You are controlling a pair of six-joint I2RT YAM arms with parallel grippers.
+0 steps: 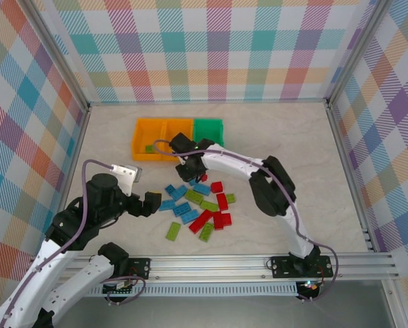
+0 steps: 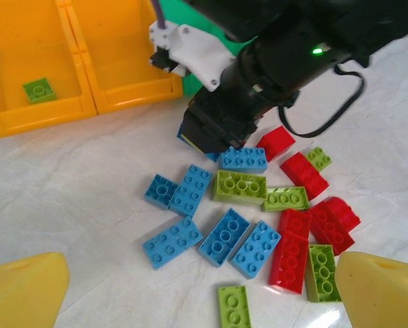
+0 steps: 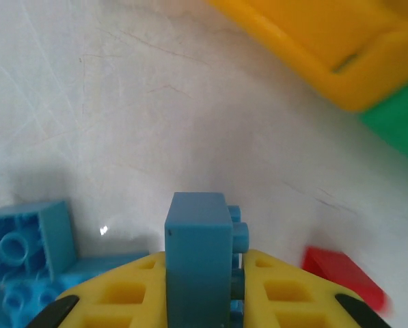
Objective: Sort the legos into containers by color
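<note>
My right gripper (image 3: 205, 273) is shut on a blue lego (image 3: 197, 232), held on edge just above the table, close to the containers. In the top view the right gripper (image 1: 193, 166) hangs at the far edge of the lego pile (image 1: 198, 205), a loose mix of blue, red and lime bricks. The containers are a left orange bin (image 1: 149, 140), a middle orange bin (image 1: 178, 130) and a green bin (image 1: 208, 128). A lime lego (image 2: 38, 89) lies in the left orange bin. My left gripper (image 2: 204, 301) is open above the left edge of the pile, blue bricks nearest below it.
The checked walls enclose the table (image 1: 292, 143) on three sides. The right arm (image 1: 272, 188) reaches across the pile's right side. Bare tabletop (image 2: 67, 198) lies left of the bricks and in front of the bins.
</note>
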